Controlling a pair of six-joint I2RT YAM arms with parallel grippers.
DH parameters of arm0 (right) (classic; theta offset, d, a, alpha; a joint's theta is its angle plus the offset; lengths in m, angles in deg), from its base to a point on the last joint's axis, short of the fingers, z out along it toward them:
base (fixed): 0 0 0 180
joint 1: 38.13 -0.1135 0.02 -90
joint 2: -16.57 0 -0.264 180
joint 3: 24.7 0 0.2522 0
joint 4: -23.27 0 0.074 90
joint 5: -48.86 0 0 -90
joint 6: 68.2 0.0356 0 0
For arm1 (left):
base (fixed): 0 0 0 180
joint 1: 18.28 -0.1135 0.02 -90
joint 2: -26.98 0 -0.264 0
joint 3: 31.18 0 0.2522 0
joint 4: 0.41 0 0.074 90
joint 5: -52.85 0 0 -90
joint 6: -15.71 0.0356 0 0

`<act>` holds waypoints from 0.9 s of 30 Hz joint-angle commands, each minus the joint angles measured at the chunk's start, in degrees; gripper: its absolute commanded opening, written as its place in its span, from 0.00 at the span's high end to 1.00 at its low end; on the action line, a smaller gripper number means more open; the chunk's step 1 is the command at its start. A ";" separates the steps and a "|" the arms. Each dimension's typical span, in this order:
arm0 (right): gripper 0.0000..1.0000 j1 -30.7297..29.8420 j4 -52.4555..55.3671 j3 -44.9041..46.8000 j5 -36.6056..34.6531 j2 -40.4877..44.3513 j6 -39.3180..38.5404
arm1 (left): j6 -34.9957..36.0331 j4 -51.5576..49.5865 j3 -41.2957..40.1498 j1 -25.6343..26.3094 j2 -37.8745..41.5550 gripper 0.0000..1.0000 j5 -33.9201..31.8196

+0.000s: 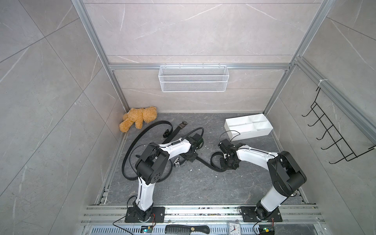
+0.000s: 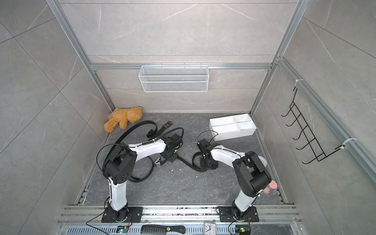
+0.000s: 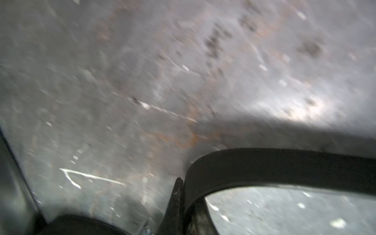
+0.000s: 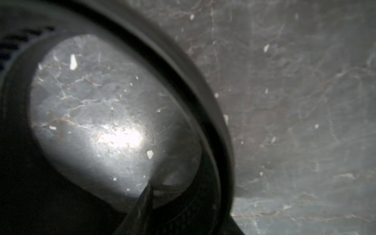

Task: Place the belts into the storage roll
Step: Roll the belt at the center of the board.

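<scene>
In both top views you are looking at three belts (image 1: 158,122), one tray (image 1: 254,134) that is showing four compartments (image 1: 238,124), one mesh basket (image 1: 193,78), one teddy (image 1: 138,118), one five-hook rack (image 1: 332,126), one comb (image 1: 187,229), one clock (image 1: 234,227) and two arms (image 1: 145,191).

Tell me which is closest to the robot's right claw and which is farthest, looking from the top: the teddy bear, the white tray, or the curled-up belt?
1. Curled-up belt: right beside the right claw, on the dark floor.
2. White divided tray: a bit behind the claw, in the far right corner.
3. Teddy bear: way across, in the far left corner.
</scene>
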 commanded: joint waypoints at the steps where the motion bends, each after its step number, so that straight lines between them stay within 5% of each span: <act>1: 0.58 -1.20 8.29 4.29 0.26 -2.46 0.77 | 3.30 -1.23 5.20 -2.95 -3.57 1.00 -6.96; 12: 0.61 -19.60 7.65 3.38 0.10 -4.60 7.34 | 12.03 2.86 26.34 -2.63 -15.61 1.00 -4.15; 18: 0.61 -25.17 8.75 -1.50 0.76 -8.84 6.84 | 18.93 7.74 26.64 1.52 -15.12 1.00 0.08; 25: 0.60 -28.48 13.58 -5.44 1.22 -11.18 5.62 | 24.46 14.84 19.78 3.22 -12.73 1.00 -2.14; 27: 0.59 -28.47 13.67 -4.53 1.34 -9.49 5.87 | 24.77 18.82 15.85 3.26 -10.10 0.83 -0.74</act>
